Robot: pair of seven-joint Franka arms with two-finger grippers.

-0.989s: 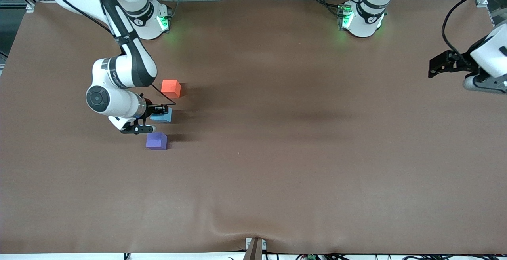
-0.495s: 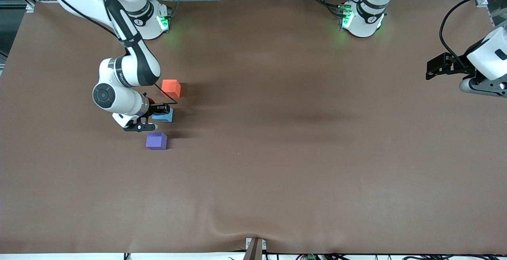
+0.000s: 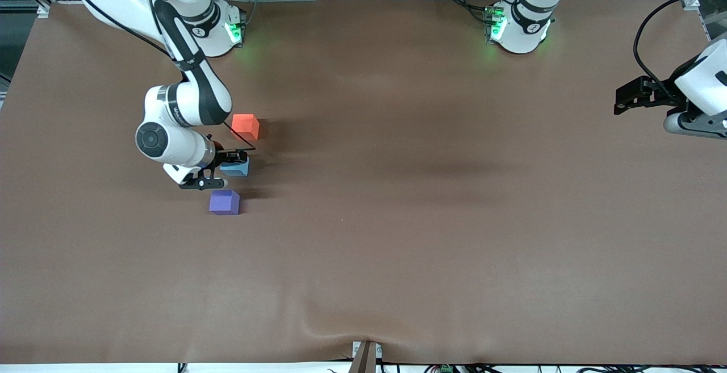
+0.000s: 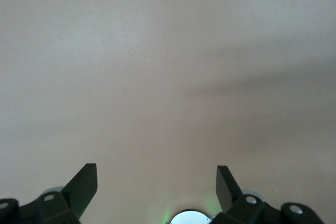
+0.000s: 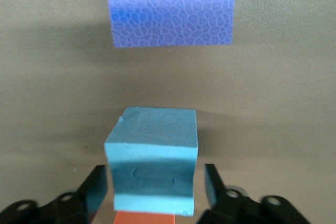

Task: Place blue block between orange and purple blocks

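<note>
Right gripper [image 3: 224, 167] has eased back, fingers parted beside the blue block [image 3: 235, 167], now resting between the orange block [image 3: 245, 126] and purple block [image 3: 224, 202]; waiting left gripper [image 4: 156, 182] gapes empty: placement appears complete.

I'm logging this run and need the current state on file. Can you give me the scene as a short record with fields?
blue block: on the table, between the orange block and the purple block, touching neither
right end effector: at the blue block, fingers open on either side of it, a slim gap to each
left end effector: open, over bare table at the left arm's end, waiting
task status: blue block looks placed; right end effector not yet withdrawn
</note>
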